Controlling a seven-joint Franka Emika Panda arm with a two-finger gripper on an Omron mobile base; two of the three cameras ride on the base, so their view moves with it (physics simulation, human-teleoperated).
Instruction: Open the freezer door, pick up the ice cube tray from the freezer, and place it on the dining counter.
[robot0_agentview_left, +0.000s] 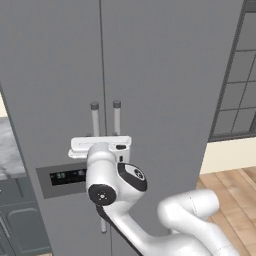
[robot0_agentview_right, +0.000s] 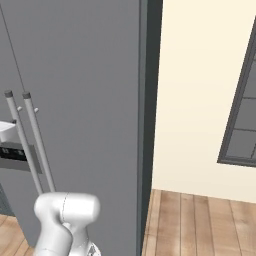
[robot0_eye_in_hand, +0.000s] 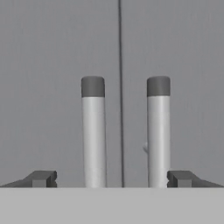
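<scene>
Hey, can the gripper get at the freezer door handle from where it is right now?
Probably yes. The gripper is open and faces both handles with nothing between. The freezer door handle and the other door's handle both stand between its fingertips, so it should shift left first.

You see: freezer door (robot0_agentview_left: 55, 90) matte grey, dark panel (robot0_agentview_left: 62, 177) | handles (robot0_eye_in_hand: 93, 140) silver, dark grey caps | tool (robot0_eye_in_hand: 112, 179) fingertips dark grey | wall (robot0_agentview_right: 200, 90) cream | floor (robot0_agentview_right: 200, 225) light wood planks | window frame (robot0_agentview_right: 240, 115) dark grey
</scene>
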